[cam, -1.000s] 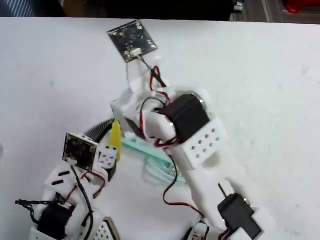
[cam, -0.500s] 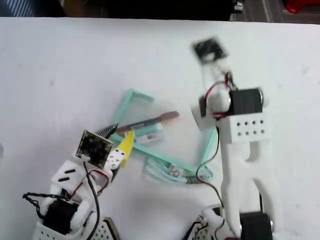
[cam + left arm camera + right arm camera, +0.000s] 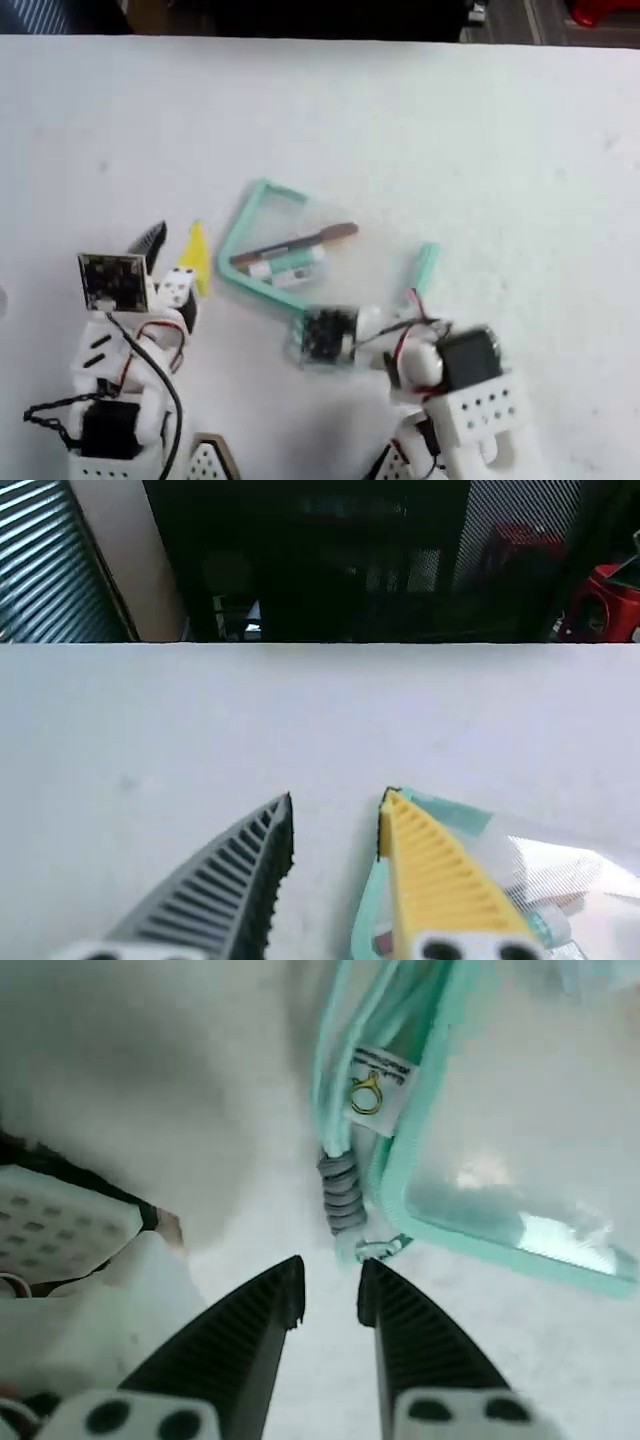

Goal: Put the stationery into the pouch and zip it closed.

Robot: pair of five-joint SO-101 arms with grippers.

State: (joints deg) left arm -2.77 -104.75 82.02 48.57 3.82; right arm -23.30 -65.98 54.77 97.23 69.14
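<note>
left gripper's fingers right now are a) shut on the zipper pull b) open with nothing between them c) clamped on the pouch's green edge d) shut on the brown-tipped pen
b: the left gripper's black and yellow fingers stand apart with bare white table between them, beside the clear mint-trimmed pouch.

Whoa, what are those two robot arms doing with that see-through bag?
They are packing a clear pouch on the table. A pen and a small green-and-white stick seem to lie inside it. The left gripper is open beside the pouch's edge, holding nothing. The right gripper is open too, its tips just short of the zip pull.
</note>
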